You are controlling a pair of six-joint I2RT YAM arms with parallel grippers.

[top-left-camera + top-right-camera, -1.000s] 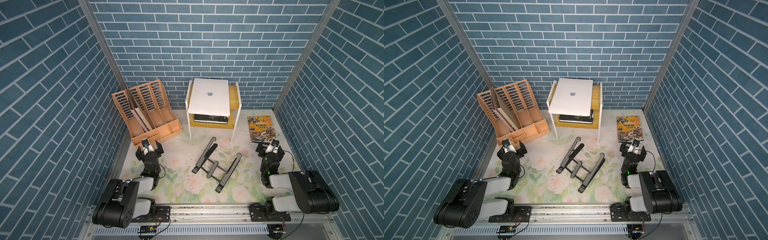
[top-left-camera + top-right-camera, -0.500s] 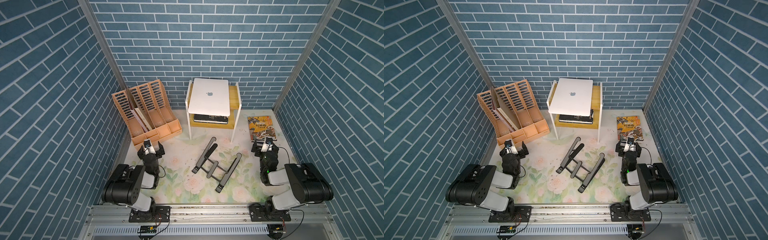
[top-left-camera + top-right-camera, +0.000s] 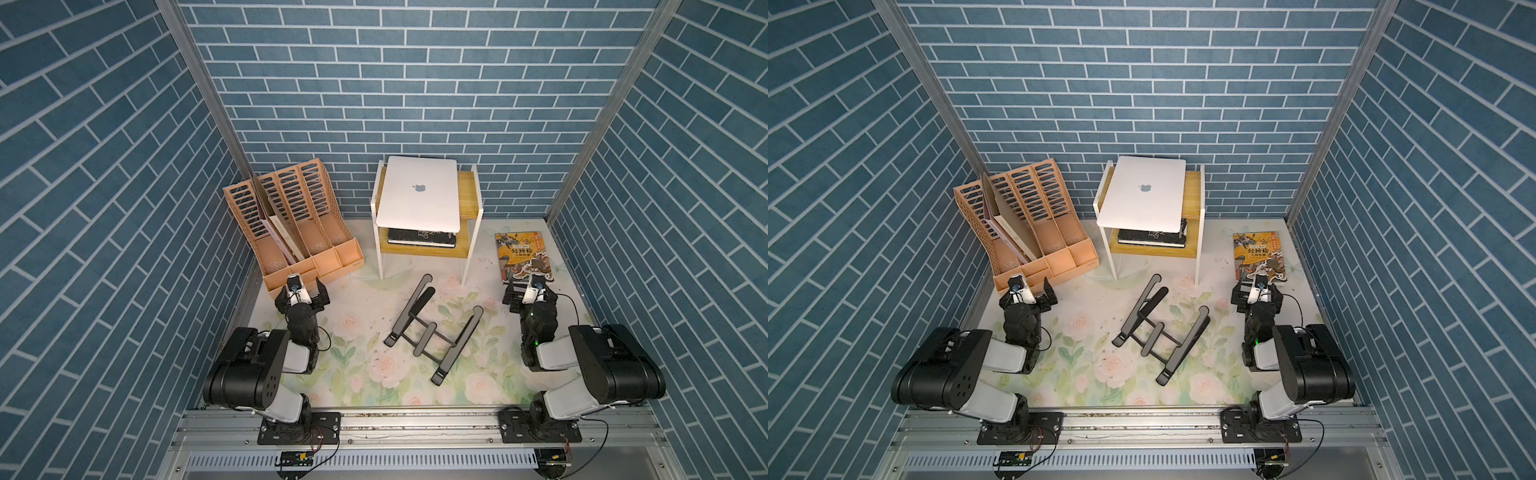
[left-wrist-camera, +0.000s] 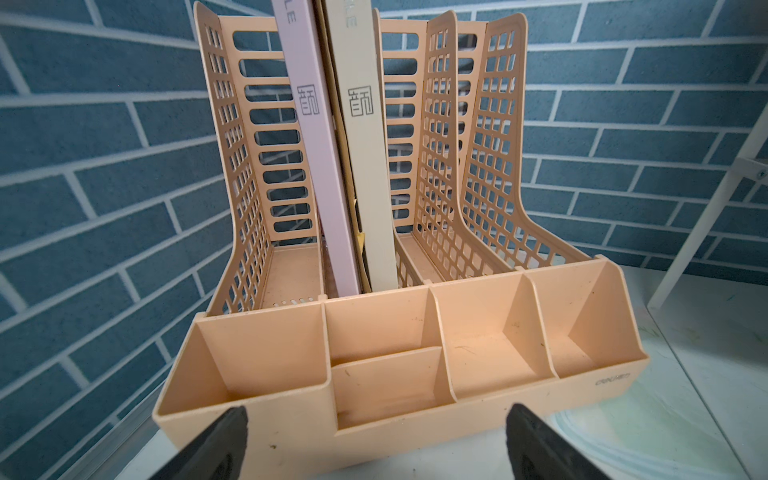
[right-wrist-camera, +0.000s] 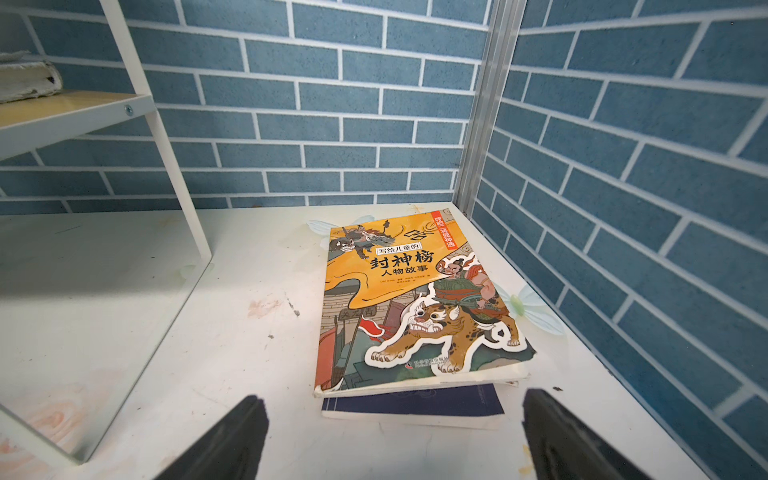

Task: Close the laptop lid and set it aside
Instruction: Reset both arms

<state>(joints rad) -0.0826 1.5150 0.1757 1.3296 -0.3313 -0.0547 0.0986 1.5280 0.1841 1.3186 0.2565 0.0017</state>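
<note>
Seen from above, a thin silver-white laptop [image 3: 417, 195] lies flat on the top board of a small shelf [image 3: 469, 195] with white legs, against the back brick wall. The laptop lid [image 3: 419, 210] faces up, logo centred, and looks fully down; its front edge juts slightly past the board. A dark book [image 3: 419, 237] sits on the lower board. On the flowered mat [image 3: 365, 332] in front lies a black folding stand [image 3: 432, 328], its far end close to the shelf's front legs. The left gripper [image 3: 301, 291] hovers above the table, jaws wide and empty, just before a peach plastic file rack [image 3: 291, 232] with latticed dividers. The right gripper [image 3: 530, 291] is likewise spread wide and empty, just before a glossy picture book [image 3: 521, 253]. The laptop is likely rigid, smooth and slippery, fairly heavy for small jaws, with a breakable screen inside. Its side edges, or the overhanging front edge, seem the safest places to pinch, ideally with both arms, and without pressing the lid's middle.
</note>
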